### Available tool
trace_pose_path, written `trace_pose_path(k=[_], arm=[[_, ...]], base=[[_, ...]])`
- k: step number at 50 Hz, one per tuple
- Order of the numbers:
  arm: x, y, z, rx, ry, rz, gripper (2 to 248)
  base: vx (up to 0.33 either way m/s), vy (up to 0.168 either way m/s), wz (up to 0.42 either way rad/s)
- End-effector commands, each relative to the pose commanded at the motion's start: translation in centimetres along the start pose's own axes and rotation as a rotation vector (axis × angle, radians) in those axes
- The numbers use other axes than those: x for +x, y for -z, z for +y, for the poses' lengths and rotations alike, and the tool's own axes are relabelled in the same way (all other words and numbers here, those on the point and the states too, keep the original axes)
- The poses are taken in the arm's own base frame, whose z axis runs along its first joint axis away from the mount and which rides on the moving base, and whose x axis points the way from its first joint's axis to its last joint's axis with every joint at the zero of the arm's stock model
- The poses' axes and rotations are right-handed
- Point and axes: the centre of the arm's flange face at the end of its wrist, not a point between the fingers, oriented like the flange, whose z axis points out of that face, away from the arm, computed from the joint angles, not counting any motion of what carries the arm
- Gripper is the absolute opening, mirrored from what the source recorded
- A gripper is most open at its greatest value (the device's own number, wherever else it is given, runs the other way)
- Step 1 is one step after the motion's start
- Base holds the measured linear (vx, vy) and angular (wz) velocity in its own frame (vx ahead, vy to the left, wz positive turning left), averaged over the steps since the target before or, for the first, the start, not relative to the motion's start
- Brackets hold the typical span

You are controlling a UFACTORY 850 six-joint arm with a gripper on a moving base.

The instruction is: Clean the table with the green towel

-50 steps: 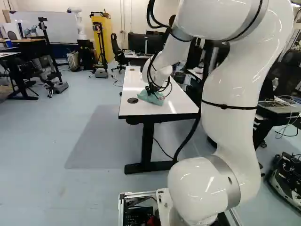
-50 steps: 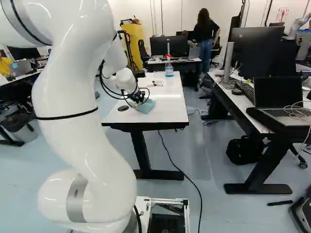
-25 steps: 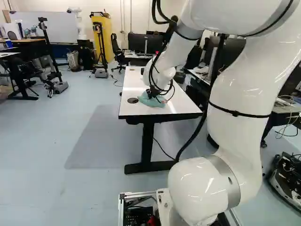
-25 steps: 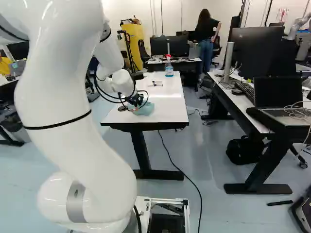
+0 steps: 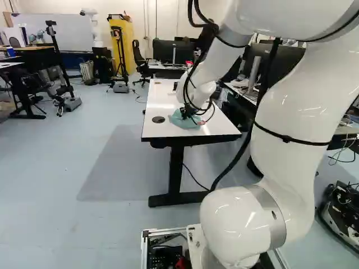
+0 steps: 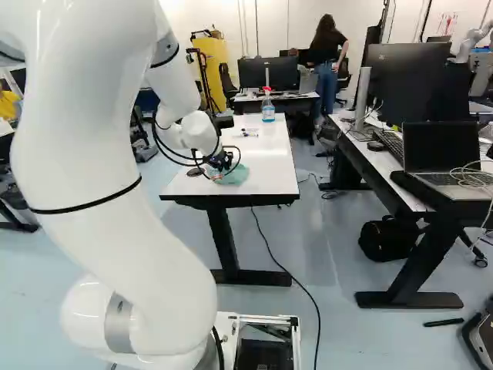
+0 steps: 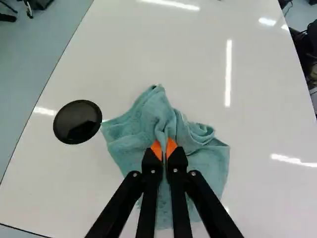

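Right base view | table [image 6: 269, 166]: towel [image 6: 237, 175], bottle [image 6: 268, 112] | beyond: monitor [image 6: 253, 73], chair [image 6: 226, 82] perhaps

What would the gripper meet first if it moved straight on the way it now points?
The gripper holds the green towel; straight on, it would likely press into its folds beneath, then the white tabletop, though depth is unclear.

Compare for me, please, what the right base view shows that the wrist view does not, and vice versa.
Only the right base view shows the spray bottle near the table's far end and the open laptop.

Only the wrist view shows the orange pads of the end effector, closed on a fold of the green towel.

Both show the towel, the white table and the black disc.
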Motion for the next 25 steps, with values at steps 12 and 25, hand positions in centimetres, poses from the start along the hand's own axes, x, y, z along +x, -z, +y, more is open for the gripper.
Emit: trace_pose_path(k=[12,25], arm=[[0.0,-0.2,2.0,-0.026,-0.032,-0.002,30],[1.1,-1.2,3.8,-0.047,-0.056,0.002,30]], base=[[0.0,0.0,0.0],[0.0,0.0,0.0]])
